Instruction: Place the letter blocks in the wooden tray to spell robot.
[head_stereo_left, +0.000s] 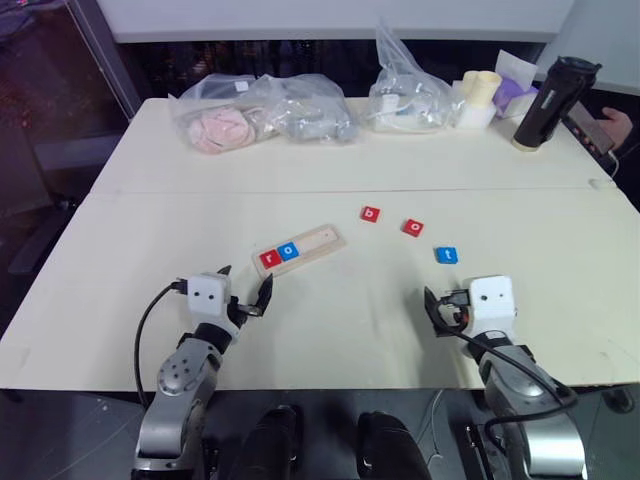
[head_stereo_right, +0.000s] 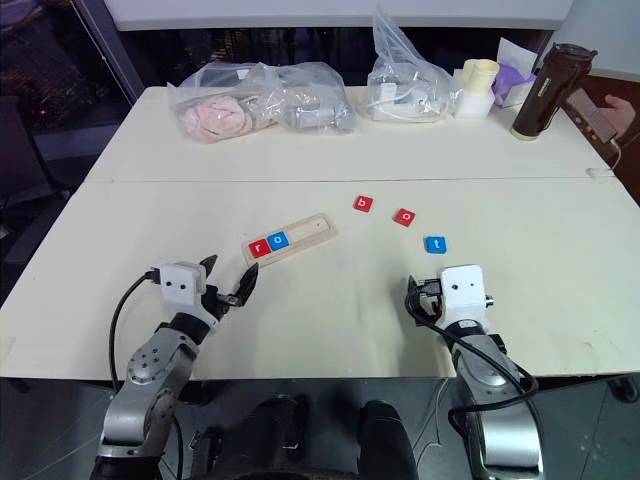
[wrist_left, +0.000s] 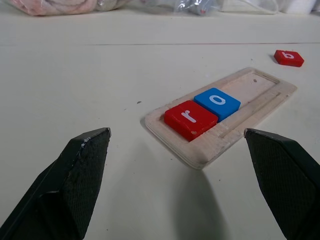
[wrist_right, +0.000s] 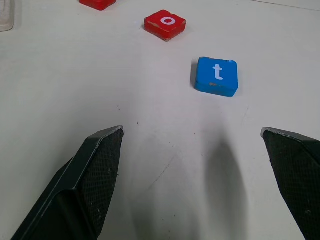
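Left eye view: worktop carries the wooden tray, long axis slanting away rightward, red r and blue o seated at its near end. Red b lies loose beyond, ahead-left of the right gripper, the nearer arm. Both grippers' fingers wide, empty; left gripper sits near the tray.

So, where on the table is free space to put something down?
Free: the wide strip between the wooden tray and the bags, and the near patch between left gripper and right gripper. Crowded: the far edge, and around the loose b, o, t.
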